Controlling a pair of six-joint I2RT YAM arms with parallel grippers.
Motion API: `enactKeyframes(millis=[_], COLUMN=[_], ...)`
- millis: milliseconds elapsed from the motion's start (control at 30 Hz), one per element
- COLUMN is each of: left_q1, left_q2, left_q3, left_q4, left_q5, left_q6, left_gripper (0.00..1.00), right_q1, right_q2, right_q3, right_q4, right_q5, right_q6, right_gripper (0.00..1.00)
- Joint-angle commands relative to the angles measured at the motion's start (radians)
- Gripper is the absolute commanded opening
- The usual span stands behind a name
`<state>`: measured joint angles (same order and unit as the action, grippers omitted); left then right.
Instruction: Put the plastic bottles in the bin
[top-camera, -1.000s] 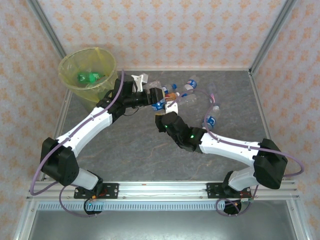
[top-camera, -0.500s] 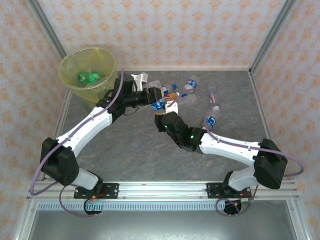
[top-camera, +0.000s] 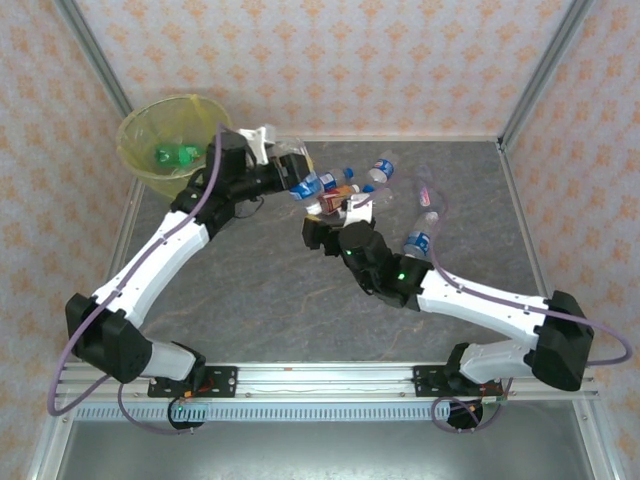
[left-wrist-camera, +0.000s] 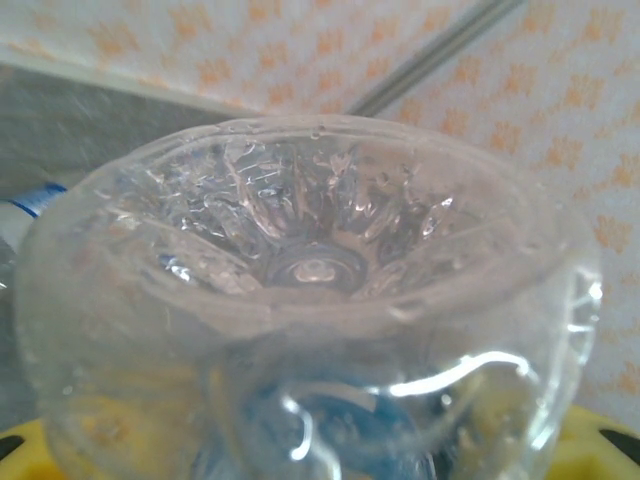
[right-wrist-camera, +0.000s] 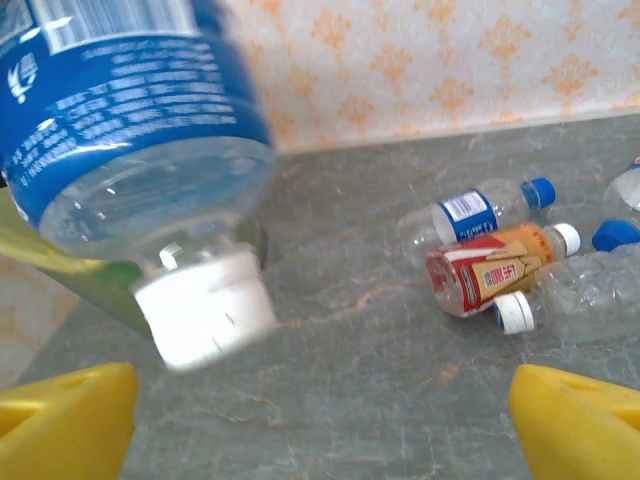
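My left gripper (top-camera: 290, 178) is shut on a clear bottle with a blue label (top-camera: 305, 183), held off the table to the right of the bin (top-camera: 150, 125). In the left wrist view the bottle's clear base (left-wrist-camera: 315, 265) looms close. In the right wrist view the same bottle (right-wrist-camera: 130, 120) hangs at the upper left with its white cap (right-wrist-camera: 205, 308) pointing down. My right gripper (top-camera: 318, 228) (right-wrist-camera: 320, 420) is open over bare tabletop with nothing between its fingers. A green bottle (top-camera: 176, 155) lies inside the yellow-lined bin.
Several bottles lie at the back middle of the table, among them a red-orange labelled one (right-wrist-camera: 500, 270) (top-camera: 335, 200), a blue-capped one (right-wrist-camera: 480, 210) and a clear one (top-camera: 420, 240) to the right. Metal frame rails (top-camera: 530, 75) border the grey table (top-camera: 250, 290).
My left arm has lifted the blue-labelled bottle out of the pile and swung it left toward the bin. My right arm has drawn back a little to the right.
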<state>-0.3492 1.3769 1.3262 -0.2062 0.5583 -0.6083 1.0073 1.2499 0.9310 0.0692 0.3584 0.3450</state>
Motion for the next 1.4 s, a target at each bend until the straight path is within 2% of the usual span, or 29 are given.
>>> enactKeyframes(millis=[0, 167, 400, 500, 633, 833, 1000, 1167, 1300, 1367], left_q1=[0.066, 0.185, 0.343, 0.389, 0.417, 0.513, 0.561, 0.566, 0.565, 0.565], left_q2=[-0.067, -0.116, -0.164, -0.163, -0.140, -0.050, 0.070, 0.131, 0.121, 0.114], left_q3=[0.058, 0.094, 0.102, 0.103, 0.116, 0.199, 0.301, 0.349, 0.336, 0.337], left_q4=[-0.057, -0.103, -0.117, -0.133, -0.161, -0.177, -0.255, -0.309, -0.305, -0.304], left_q5=[-0.087, -0.156, -0.337, -0.432, -0.520, -0.447, -0.415, -0.398, -0.396, -0.389], left_q6=[0.054, 0.076, 0.027, -0.033, -0.037, -0.028, -0.029, -0.030, -0.024, -0.019], left_gripper=[0.49, 0.49, 0.49, 0.49, 0.49, 0.50, 0.51, 0.66, 0.97, 0.99], right_q1=[0.005, 0.005, 0.005, 0.005, 0.005, 0.005, 0.005, 0.005, 0.004, 0.004], right_q2=[-0.055, -0.113, -0.106, -0.103, -0.108, -0.144, -0.160, -0.161, -0.162, -0.161], right_q3=[-0.014, -0.014, 0.012, 0.018, 0.025, 0.003, -0.004, 0.007, 0.011, 0.011], right_q4=[0.024, 0.042, 0.030, 0.030, 0.018, 0.002, -0.010, -0.025, -0.040, -0.043], right_q5=[0.054, 0.048, 0.041, 0.034, 0.037, 0.042, 0.051, 0.068, 0.088, 0.102], right_q6=[0.029, 0.037, 0.030, 0.030, 0.032, 0.050, 0.060, 0.065, 0.075, 0.080], right_gripper=[0.99, 1.00, 1.00, 1.00, 1.00, 1.00, 1.00, 1.00, 1.00, 1.00])
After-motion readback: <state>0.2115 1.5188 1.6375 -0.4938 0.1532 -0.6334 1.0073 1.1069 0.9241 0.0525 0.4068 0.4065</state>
